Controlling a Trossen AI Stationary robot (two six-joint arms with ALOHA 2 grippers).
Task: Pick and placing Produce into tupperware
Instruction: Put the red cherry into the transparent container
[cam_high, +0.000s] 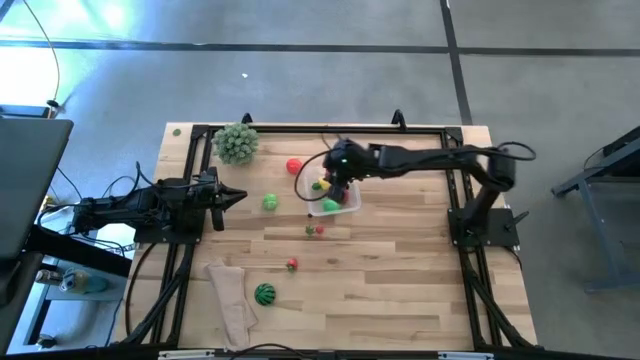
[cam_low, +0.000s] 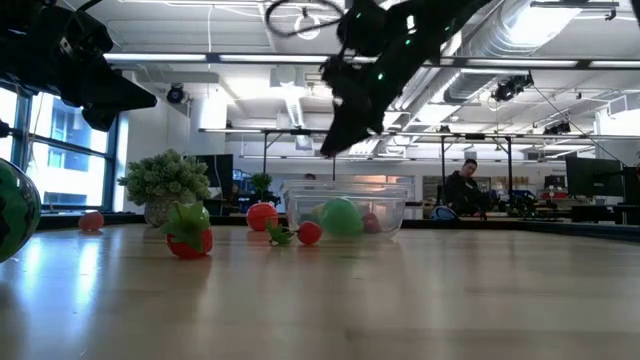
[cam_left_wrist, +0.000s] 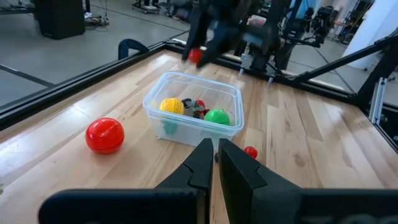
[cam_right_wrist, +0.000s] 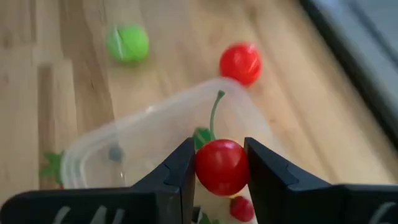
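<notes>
Tabletop (cam_high: 400, 290) of pale wooden planks carries everything, framed by a black rail. Two dark arms reach in from its left and right edges. The right gripper (cam_right_wrist: 219, 165) hangs above the small clear plastic square tupperware (cam_high: 335, 201) near the middle of the far half, fingers clamped narrowly on a red toy cherry with a green stem (cam_right_wrist: 221, 165); held directly over the open container, it looks poised for a drop. The left gripper (cam_left_wrist: 213, 163) waits near the left edge, fingers pinched together on nothing, aimed at the container.

A pale-green leafy ball (cam_high: 236, 143) sits near the far left corner, and a beige cloth (cam_high: 231, 292) lies by the near edge, neither in the way. Loose produce lies scattered: a striped green watermelon ball (cam_high: 264, 294), a red ball (cam_high: 293, 166), a green ball (cam_high: 270, 202), a small strawberry (cam_high: 291, 264). Inside the container lie yellow (cam_left_wrist: 172, 106) and green (cam_left_wrist: 216, 116) pieces.
</notes>
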